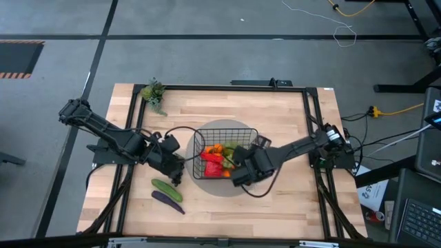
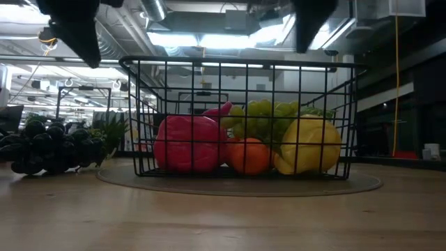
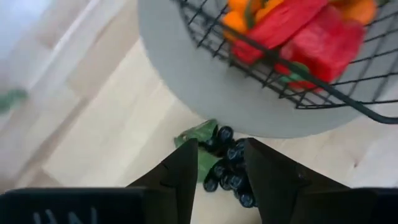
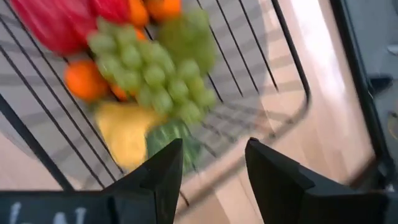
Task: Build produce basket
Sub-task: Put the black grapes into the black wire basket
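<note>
The black wire basket (image 1: 224,153) stands on a round grey mat (image 1: 207,184) at the table's middle. It holds a red pepper (image 2: 187,143), oranges (image 2: 247,155), green grapes (image 4: 155,74) and a yellow fruit (image 2: 310,145). A bunch of dark grapes (image 3: 229,167) lies on the table by the mat's left rim. My left gripper (image 3: 221,144) hangs open above the bunch, one finger on either side, clear of it. My right gripper (image 4: 212,144) is open over the basket's near right corner, with nothing between its fingers.
A green cucumber (image 1: 167,189) and a purple eggplant (image 1: 167,201) lie on the wood near the front left. A small leafy plant (image 1: 153,94) stands at the far left corner. A black frame rail (image 1: 313,131) runs around the table.
</note>
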### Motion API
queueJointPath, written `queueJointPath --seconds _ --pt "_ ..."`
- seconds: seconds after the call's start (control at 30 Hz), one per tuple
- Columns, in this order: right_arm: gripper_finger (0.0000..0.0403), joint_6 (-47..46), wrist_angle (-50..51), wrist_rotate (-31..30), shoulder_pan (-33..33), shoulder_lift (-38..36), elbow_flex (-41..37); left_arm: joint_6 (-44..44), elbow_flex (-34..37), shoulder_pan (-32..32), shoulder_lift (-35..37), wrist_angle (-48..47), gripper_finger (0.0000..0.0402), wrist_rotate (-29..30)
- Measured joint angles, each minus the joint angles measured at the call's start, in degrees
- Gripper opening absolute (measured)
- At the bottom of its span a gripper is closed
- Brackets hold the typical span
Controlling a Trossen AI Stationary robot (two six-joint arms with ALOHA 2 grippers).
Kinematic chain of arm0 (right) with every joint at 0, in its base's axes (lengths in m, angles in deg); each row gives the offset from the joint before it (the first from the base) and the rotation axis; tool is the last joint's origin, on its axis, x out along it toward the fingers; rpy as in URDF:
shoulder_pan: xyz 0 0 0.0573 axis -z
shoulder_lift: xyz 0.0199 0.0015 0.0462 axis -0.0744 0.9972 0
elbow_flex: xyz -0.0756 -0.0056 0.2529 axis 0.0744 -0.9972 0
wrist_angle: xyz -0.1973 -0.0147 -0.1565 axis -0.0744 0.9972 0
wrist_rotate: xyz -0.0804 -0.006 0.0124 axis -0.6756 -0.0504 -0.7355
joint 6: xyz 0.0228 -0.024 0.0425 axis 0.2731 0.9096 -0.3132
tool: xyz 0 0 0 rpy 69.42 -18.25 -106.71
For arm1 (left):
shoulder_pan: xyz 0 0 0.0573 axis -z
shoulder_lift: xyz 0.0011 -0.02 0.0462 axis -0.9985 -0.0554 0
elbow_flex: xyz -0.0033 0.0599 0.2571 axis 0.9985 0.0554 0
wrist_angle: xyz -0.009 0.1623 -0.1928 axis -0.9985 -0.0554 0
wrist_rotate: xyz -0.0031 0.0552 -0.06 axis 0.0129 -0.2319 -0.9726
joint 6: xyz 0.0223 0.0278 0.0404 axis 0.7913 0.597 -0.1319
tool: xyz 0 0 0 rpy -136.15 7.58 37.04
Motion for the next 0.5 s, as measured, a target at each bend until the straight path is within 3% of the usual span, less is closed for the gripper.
queueJointPath --seconds 0.2,0.5 --pt "0.0174 -3.4 -0.1 0.2 -4.6 -0.3 0.2 -7.9 0.0 0.0 -0.9 -2.4 0.0128 -6.2" --pt "0.0174 -17.0 0.1 -5.2 -12.9 -0.3 0.1 -9.2 0.0 1.8 -3.9 -2.0 0.013 -4.1"
